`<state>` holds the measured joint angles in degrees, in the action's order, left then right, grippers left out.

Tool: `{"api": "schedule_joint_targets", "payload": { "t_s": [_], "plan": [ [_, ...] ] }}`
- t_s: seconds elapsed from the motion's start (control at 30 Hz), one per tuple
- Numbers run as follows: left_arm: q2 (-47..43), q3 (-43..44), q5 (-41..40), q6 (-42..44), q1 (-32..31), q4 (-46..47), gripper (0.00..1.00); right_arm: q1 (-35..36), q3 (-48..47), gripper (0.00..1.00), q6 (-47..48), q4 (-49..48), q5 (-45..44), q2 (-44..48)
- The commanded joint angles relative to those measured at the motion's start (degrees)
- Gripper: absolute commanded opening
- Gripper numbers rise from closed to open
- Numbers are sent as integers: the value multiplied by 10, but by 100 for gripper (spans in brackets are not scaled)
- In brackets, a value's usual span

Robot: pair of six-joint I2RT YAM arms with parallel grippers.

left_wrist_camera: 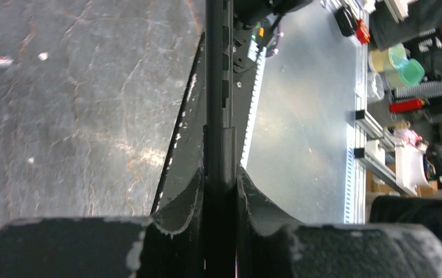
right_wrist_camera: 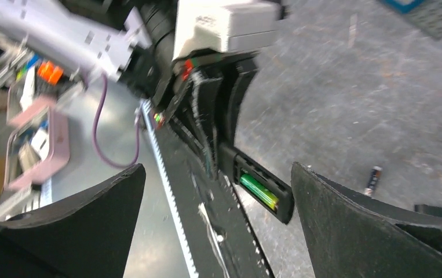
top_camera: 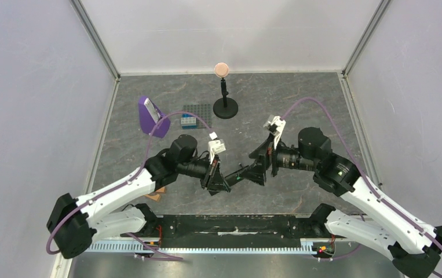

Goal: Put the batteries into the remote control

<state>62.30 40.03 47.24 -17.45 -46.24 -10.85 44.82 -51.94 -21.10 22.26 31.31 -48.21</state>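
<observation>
Right hand (right_wrist_camera: 215,168), wide gap, green battery (right_wrist_camera: 259,191) in remote (right_wrist_camera: 283,204) beyond

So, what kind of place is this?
Probably a robotics lab test cell: white panel walls box in a grey tabletop, robot arms are mounted at its edge, and cluttered shelves show beyond.

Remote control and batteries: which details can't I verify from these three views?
- Top external: the remote control is mostly covered by the left gripper and right gripper; batteries too small to find.
- Left wrist: remote seen edge-on, its recess out of sight.
- Right wrist: motion blur; the green battery lies in the recess, but seating and polarity are unreadable. The loose dark battery is tiny and blurred.
</observation>
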Motion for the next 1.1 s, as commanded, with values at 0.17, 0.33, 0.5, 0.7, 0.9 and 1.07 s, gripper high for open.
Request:
{"api": "schedule_joint_targets", "payload": {
  "t_s": [0.17, 0.33, 0.5, 0.7, 0.9, 1.07],
  "plan": [
    [-159, -79, -281, -177, 2, 92, 2, -21, 22, 94, -115, -37, -230, -1],
    [-244, -114, -416, -236, 3, 49, 2, -21, 72, 64, -106, -41, -257, -49],
    [-300, -133, -470, -262, 3, 2, 2, 16, 93, 56, -76, -72, -285, -142],
    [-311, -138, -484, -283, 4, -34, 2, 26, 85, 56, -17, -78, -310, -262],
    [-299, -138, -475, -294, 6, -41, 2, 26, 55, 56, 41, -84, -348, -355],
    [-301, -135, -460, -290, 9, -48, 2, 26, 18, 47, 75, -80, -354, -412]
  ]
}}
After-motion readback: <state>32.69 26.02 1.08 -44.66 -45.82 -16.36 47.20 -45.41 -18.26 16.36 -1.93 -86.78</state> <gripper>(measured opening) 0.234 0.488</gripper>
